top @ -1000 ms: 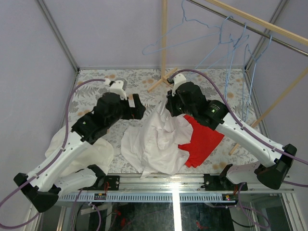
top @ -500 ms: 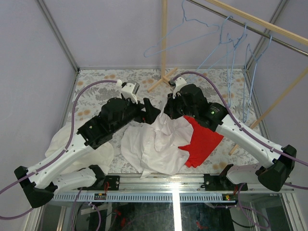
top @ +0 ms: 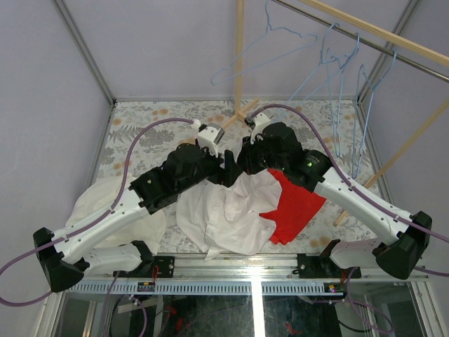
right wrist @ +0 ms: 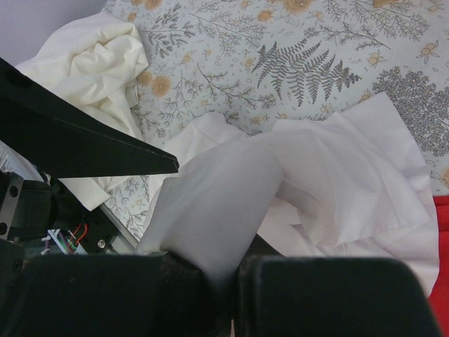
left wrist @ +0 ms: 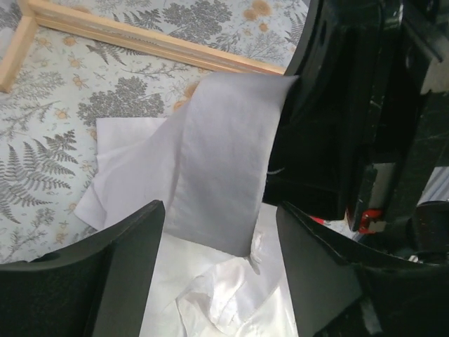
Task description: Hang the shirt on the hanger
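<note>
Shirt [top: 221, 210] position: crumpled on the floral tabletop [top: 140, 126], close to the near edge and about midway between left and right. One flap of its thin white fabric is lifted clear of the heap, at the far side of the heap.

Right end effector [right wrist: 223, 272]: closed down on that lifted flap. In the right wrist view the fabric runs straight into the narrow gap between the two dark fingers. The rest of the shirt spreads out on the tabletop beyond them.

Left end effector [left wrist: 219, 210]: spread wide and holding nothing. In the left wrist view the lifted flap hangs between and beyond its two black fingers [left wrist: 130, 260]. Whether a finger touches the fabric cannot be told. The black body of the right arm [left wrist: 351, 105] fills the right side of that view, just beside the flap.

In the top view the two end effectors meet over the far edge of the shirt, very close together.

Other items:
- Red cloth [top: 298, 200]: flat on the tabletop, touching the right side of the shirt and partly under it.
- Cream garment [top: 105, 210]: bunched at the near left, partly beneath the left arm.
- Blue wire hangers [top: 261, 64]: hanging at the far right, well above the tabletop.
- Wooden rack [top: 240, 56]: upright at the far centre, its base bars lying on the tabletop.
</note>
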Robot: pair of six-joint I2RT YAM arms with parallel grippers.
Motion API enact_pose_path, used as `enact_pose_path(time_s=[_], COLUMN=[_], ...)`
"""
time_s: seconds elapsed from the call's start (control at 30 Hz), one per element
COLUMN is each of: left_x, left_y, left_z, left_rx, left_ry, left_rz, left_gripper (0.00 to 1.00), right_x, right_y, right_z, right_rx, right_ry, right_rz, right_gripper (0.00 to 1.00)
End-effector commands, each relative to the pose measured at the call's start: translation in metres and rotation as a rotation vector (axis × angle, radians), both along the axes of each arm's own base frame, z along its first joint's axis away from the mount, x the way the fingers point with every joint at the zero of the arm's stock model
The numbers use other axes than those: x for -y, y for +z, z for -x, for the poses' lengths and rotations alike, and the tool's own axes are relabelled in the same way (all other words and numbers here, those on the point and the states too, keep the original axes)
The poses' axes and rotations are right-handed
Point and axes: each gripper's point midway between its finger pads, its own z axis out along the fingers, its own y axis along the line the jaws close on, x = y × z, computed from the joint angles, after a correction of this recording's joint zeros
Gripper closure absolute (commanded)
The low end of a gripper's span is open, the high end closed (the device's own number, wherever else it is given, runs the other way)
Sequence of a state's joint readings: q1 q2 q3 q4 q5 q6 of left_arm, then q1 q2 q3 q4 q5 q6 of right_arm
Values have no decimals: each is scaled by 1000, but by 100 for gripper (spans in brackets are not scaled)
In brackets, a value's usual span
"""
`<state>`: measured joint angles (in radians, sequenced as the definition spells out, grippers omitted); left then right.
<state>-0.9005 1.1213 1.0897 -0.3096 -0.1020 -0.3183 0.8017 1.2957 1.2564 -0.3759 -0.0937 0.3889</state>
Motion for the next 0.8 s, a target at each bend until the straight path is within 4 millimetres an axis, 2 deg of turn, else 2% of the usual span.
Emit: enact_pose_path(time_s=[0.0, 0.1, 0.2, 0.37, 0.43, 0.63, 0.7, 0.77], left_x=[-5, -11, -15, -21, -27, -38, -40, -42], left_y=[20, 21, 24, 23, 24, 32, 33, 33], left_z=[-17, -22, -25, -30, -32, -39, -42, -46], left_rx=[76, 92, 108, 109, 102, 84, 70, 52], left_ry=[79, 114, 134, 177, 209, 300, 324, 357], left_rz=[-15, -37, -53, -78, -86, -100, -118, -134], left_gripper=[40, 50, 65, 99, 100, 100, 100, 100], right_x=[-8, -8, -8, -5, 0, 21, 20, 21], right_y=[15, 13, 11, 10, 7, -16, -24, -32], right_z=[1, 2, 2, 0, -2, -7, -2, 1], right_rx=[18, 14, 11, 17, 23, 9, -19, -38], right_ry=[27, 30, 29, 12, -12, -147, -166, -199], right_rz=[-70, -64, -61, -56, -43, -23, -75, -136], right_gripper=[95, 95, 94, 90, 83, 42, 36, 34])
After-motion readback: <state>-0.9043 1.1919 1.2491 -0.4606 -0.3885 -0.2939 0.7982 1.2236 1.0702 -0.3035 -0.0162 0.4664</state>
